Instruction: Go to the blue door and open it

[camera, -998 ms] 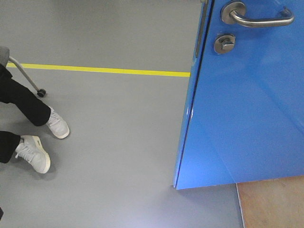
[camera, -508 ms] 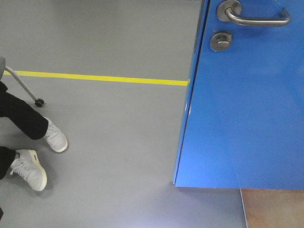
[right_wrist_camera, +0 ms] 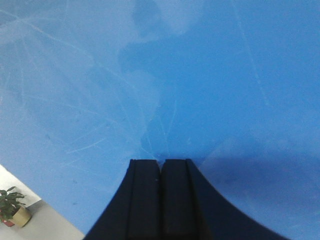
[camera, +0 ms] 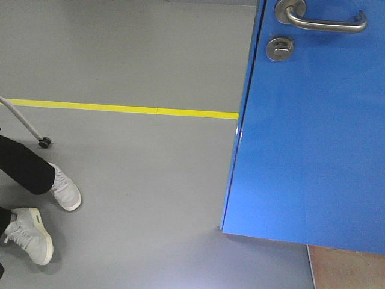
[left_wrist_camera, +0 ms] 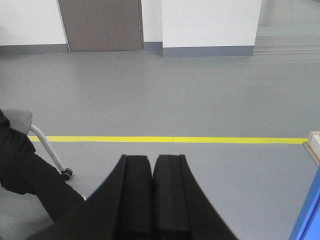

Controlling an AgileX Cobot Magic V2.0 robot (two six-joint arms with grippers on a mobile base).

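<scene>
The glossy blue door (camera: 313, 144) fills the right side of the front view, its free edge running down to the grey floor. High on it are a silver lever handle (camera: 322, 23) and a round thumb-turn lock (camera: 280, 47). In the right wrist view the blue door (right_wrist_camera: 165, 85) fills nearly the whole frame, close in front of my right gripper (right_wrist_camera: 161, 161), which is shut with nothing in it. My left gripper (left_wrist_camera: 152, 158) is shut and empty too, pointing over open floor; a sliver of the blue door (left_wrist_camera: 311, 215) shows at the lower right.
A yellow floor line (camera: 126, 109) crosses the grey floor. A seated person's legs and white shoes (camera: 36, 223) and a chair caster (camera: 44, 142) are at the left. A brown door (left_wrist_camera: 100, 25) and white wall stand far off. A small potted plant (right_wrist_camera: 11, 207) sits at lower left.
The view has shifted: the door's bottom edge, the yellow line and the person's shoes have all slid down the frame, and the handle sits nearer the top edge.
</scene>
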